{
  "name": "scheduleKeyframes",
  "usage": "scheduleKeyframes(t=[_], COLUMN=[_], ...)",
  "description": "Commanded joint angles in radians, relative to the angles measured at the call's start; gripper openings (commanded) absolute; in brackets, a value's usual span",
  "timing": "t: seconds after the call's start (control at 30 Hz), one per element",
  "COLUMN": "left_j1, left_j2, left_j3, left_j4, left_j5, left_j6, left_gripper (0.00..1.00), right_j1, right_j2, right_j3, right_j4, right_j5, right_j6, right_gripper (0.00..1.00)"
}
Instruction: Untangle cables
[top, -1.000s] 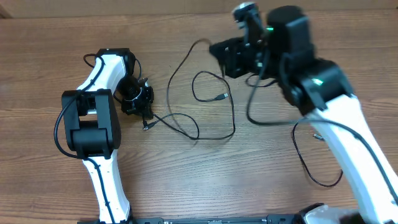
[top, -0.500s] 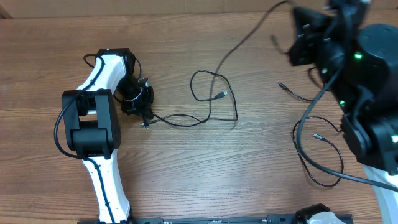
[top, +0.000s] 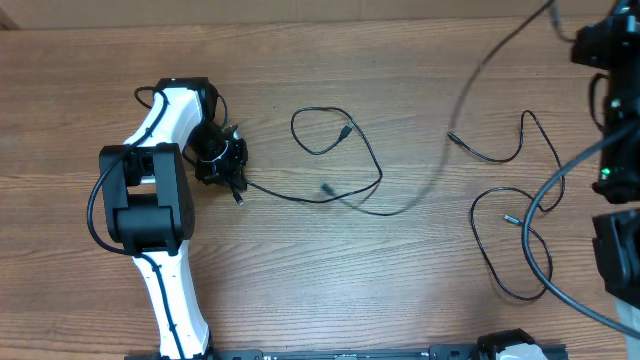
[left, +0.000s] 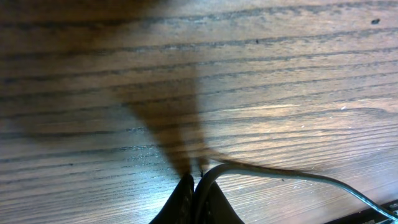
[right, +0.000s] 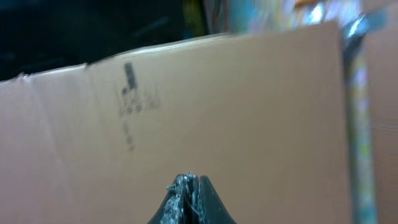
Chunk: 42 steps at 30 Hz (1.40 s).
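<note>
Thin black cables lie on the wooden table (top: 300, 290). My left gripper (top: 237, 188) sits low on the table, shut on one cable end (left: 261, 171), which leaves the jaws to the right. That cable (top: 300, 197) runs right, then curls into a loop (top: 320, 130). A blurred strand (top: 480, 75) rises off the table toward the top right, where my right arm (top: 610, 60) is. In the right wrist view the right gripper (right: 189, 182) is shut, raised, with a thin strand pinched between the jaws. A separate cable (top: 520, 240) lies in loose loops at the right.
A brown cardboard wall (right: 217, 106) fills the right wrist view. The left arm's white body (top: 150, 200) occupies the left side of the table. Thicker black wires of the right arm (top: 560, 190) hang over the right cable loops.
My right arm has swung right and up, out of the table's middle, dragging a cable with it. The loops have spread apart and the right cable lies uncovered. The left gripper stayed put.
</note>
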Motion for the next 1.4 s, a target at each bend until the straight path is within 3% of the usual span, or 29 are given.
scheduleKeyframes(t=[0.0, 0.3, 0.63, 0.73, 0.9, 0.93, 1.03, 1.1, 1.23, 1.37], left_j1=[-0.004, -0.004, -0.007, -0.011, -0.022, -0.023, -0.029, -0.035, -0.044, -0.059], left_j2=[0.027, 0.027, 0.027, 0.027, 0.027, 0.027, 0.027, 0.027, 0.027, 0.027], left_j3=[-0.008, -0.008, -0.008, -0.008, -0.008, -0.008, -0.008, -0.008, -0.008, -0.008], left_j4=[0.016, 0.022, 0.03, 0.035, 0.053, 0.057, 0.07, 0.075, 0.092, 0.137], left_j5=[-0.012, -0.012, -0.011, -0.01, 0.049, 0.06, 0.079, 0.078, 0.079, 0.097], left_j6=[0.027, 0.026, 0.026, 0.018, 0.019, 0.019, 0.019, 0.019, 0.019, 0.027], left_gripper=[0.07, 0.08, 0.08, 0.08, 0.07, 0.07, 0.07, 0.07, 0.08, 0.09], right_j1=[-0.019, -0.147, -0.214, -0.214, -0.22, -0.225, -0.253, -0.281, -0.299, -0.289], right_j2=[0.018, 0.161, 0.37, 0.414, 0.467, 0.474, 0.489, 0.498, 0.499, 0.507], right_j3=[0.021, 0.021, 0.02, 0.02, 0.019, 0.018, 0.018, 0.018, 0.018, -0.006], right_j4=[0.029, 0.009, -0.29, -0.41, -0.632, -0.65, -0.68, -0.689, -0.698, -0.698], right_j5=[0.117, 0.562, 0.561, 0.52, 0.349, 0.322, 0.213, 0.087, -0.317, -0.676], right_j6=[-0.118, -0.121, -0.112, -0.108, 0.026, 0.045, 0.058, 0.063, 0.087, 0.087], right_gripper=[0.04, 0.04, 0.04, 0.14, 0.28, 0.36, 0.47, 0.63, 0.72, 0.71])
